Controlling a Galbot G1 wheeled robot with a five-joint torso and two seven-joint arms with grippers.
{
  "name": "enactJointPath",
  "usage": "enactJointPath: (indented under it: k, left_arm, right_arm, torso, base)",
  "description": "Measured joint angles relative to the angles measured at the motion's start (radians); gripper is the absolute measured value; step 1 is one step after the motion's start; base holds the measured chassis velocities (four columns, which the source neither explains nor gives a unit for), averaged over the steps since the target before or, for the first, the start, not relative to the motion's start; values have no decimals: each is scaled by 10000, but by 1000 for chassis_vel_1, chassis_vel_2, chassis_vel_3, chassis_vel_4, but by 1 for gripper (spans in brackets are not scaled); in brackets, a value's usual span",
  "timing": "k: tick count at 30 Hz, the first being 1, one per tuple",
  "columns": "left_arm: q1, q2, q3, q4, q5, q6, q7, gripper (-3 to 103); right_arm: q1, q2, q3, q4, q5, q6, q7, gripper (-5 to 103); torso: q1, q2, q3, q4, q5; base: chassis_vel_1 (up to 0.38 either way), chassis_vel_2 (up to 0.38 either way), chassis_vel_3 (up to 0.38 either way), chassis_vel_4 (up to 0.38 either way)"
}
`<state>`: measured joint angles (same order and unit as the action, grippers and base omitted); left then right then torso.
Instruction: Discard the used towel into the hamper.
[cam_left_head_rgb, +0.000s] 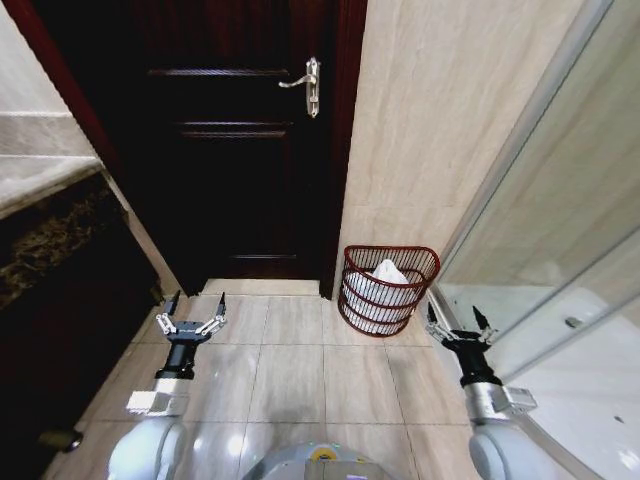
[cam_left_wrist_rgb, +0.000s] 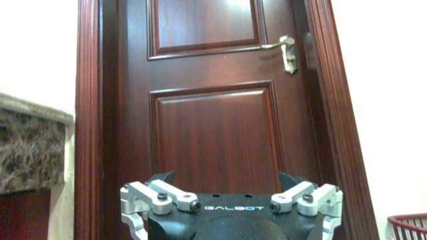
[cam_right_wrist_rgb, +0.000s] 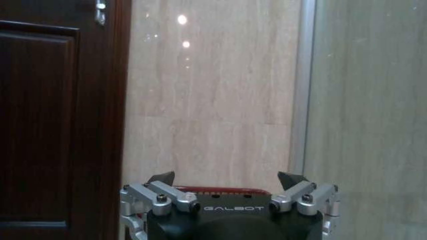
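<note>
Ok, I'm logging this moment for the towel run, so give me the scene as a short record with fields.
hamper: dark red basket on the floor against the tiled wall, right of the door
towel: white cloth already inside the hamper
left claw: open, holding nothing, low over the floor tiles
right claw: open, holding nothing, just right of the hamper
door: shut

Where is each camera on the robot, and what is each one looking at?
Head camera: up on the head, looking down at the tiled floor, the door, the hamper with a white towel inside; both arms show, left claw, right claw.
Left wrist camera: behind the left claw, facing the door.
Right wrist camera: behind the right claw, facing the wall.
Shared: all see the door and the hamper's red rim.
</note>
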<state>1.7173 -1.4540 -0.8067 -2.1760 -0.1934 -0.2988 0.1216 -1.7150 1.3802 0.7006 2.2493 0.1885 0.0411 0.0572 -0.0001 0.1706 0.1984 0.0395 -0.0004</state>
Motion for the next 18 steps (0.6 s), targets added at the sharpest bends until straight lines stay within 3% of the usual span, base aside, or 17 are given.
enactJointPath:
  k: [18]
  left_arm:
    - [-21, -187, 5, -134, -123, 9, 91, 100]
  right_arm:
    - [235, 8, -532, 290, -214, -303, 367, 100]
  torso:
    - [0, -1, 0, 1, 3]
  base:
    - [40, -38, -33, 36]
